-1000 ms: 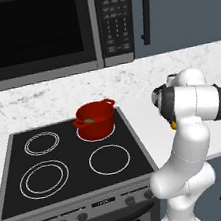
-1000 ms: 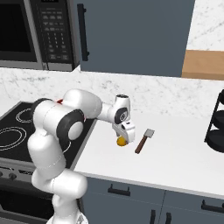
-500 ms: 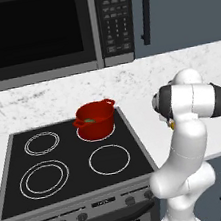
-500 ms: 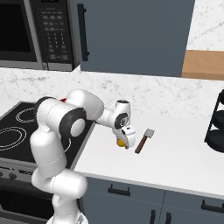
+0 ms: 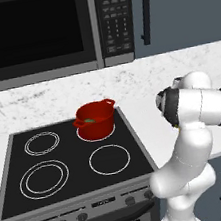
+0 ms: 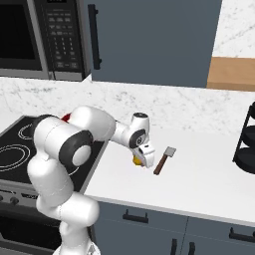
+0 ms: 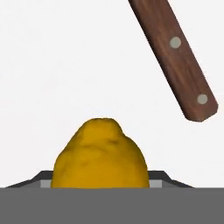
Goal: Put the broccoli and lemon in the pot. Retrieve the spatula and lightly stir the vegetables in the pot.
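Note:
The yellow lemon (image 6: 135,160) lies on the white counter, just right of the stove. My gripper (image 6: 142,159) reaches down over it. In the hand view the lemon (image 7: 100,153) sits between my two fingertips, which press against its sides. The spatula (image 6: 163,160), with a brown wooden handle (image 7: 175,57) and a small grey blade, lies on the counter just right of the lemon. The red pot (image 5: 95,121) stands on the stove's back right burner, with the small green broccoli (image 5: 89,121) inside it.
The black stove top (image 5: 65,165) has three bare burners. A microwave (image 5: 44,32) hangs above it. A black wire rack (image 6: 246,144) stands at the counter's far right, below a wooden shelf (image 6: 231,73). White counter lies open to the right of the spatula.
My hand has dropped lower onto the lemon and its jaws have narrowed from wide open onto the lemon's sides. Pot, broccoli and spatula have not moved.

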